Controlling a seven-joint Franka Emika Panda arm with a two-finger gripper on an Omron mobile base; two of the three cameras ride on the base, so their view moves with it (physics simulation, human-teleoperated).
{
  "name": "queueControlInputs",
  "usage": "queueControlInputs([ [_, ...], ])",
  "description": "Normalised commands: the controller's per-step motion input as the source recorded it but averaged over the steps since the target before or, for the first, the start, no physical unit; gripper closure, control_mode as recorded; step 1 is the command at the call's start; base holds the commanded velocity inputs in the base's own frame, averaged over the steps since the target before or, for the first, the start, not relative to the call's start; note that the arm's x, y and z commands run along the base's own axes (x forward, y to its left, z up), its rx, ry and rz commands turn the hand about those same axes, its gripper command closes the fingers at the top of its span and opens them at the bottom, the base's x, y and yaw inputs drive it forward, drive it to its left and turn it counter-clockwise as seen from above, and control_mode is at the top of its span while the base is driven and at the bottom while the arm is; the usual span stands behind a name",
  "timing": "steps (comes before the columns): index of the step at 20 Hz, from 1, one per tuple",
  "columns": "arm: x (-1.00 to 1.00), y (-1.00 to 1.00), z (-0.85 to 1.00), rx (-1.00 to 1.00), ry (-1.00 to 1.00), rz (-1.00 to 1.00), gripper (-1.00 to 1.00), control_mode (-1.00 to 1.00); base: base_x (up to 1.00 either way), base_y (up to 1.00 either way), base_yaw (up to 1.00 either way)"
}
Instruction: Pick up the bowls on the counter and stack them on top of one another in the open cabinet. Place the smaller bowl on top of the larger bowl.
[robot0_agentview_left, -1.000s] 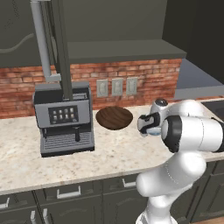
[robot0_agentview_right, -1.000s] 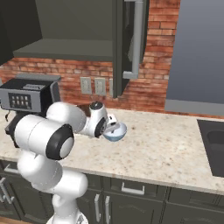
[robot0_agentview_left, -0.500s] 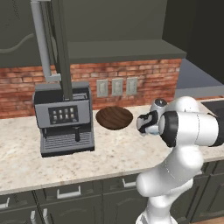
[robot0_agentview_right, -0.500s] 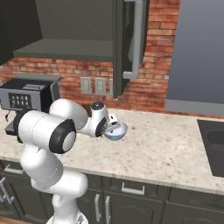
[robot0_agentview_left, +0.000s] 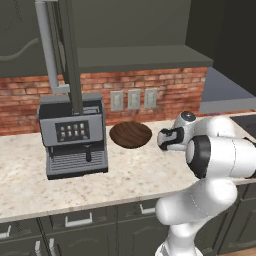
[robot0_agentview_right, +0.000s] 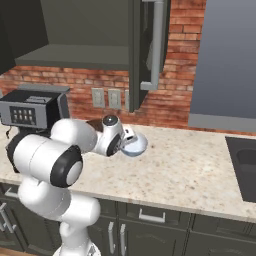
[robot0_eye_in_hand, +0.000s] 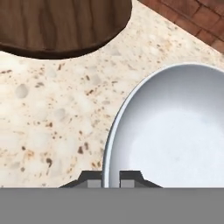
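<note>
Rim of smaller bowl (robot0_eye_in_hand: 175, 131) between fingertips (robot0_eye_in_hand: 131, 177)

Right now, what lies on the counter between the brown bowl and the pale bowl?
Nothing: in the hand view only bare speckled counter separates the brown bowl from the pale bowl, which the fingers pinch at its rim.

Glossy pale smaller bowl (robot0_eye_in_hand: 175, 131), wood-grain larger bowl (robot0_eye_in_hand: 61, 24), speckled stone-look counter (robot0_eye_in_hand: 52, 118)
</note>
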Motion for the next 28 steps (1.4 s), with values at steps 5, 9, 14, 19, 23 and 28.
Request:
queueControlInputs([
  [5, -0.35, 0.13, 0.63, 0.0, -0.23, 0.09, 1.0, -1.0, 0.0, 0.0, 0.0],
  [9, -0.39, 0.17, 0.62, 0.0, -0.23, 0.15, 1.0, -1.0, 0.0, 0.0, 0.0],
  [14, -0.38, 0.1, 0.53, -0.01, -0.17, 0.21, 1.0, -1.0, 0.0, 0.0, 0.0],
  [19, -0.32, 0.12, 0.43, -0.04, -0.1, 0.27, 1.0, -1.0, 0.0, 0.0, 0.0],
  [23, -0.12, 0.3, 0.38, -0.09, -0.04, 0.27, 1.0, -1.0, 0.0, 0.0, 0.0],
  [28, 0.0, 0.51, 0.36, -0.16, 0.0, 0.21, 1.0, -1.0, 0.0, 0.0, 0.0],
])
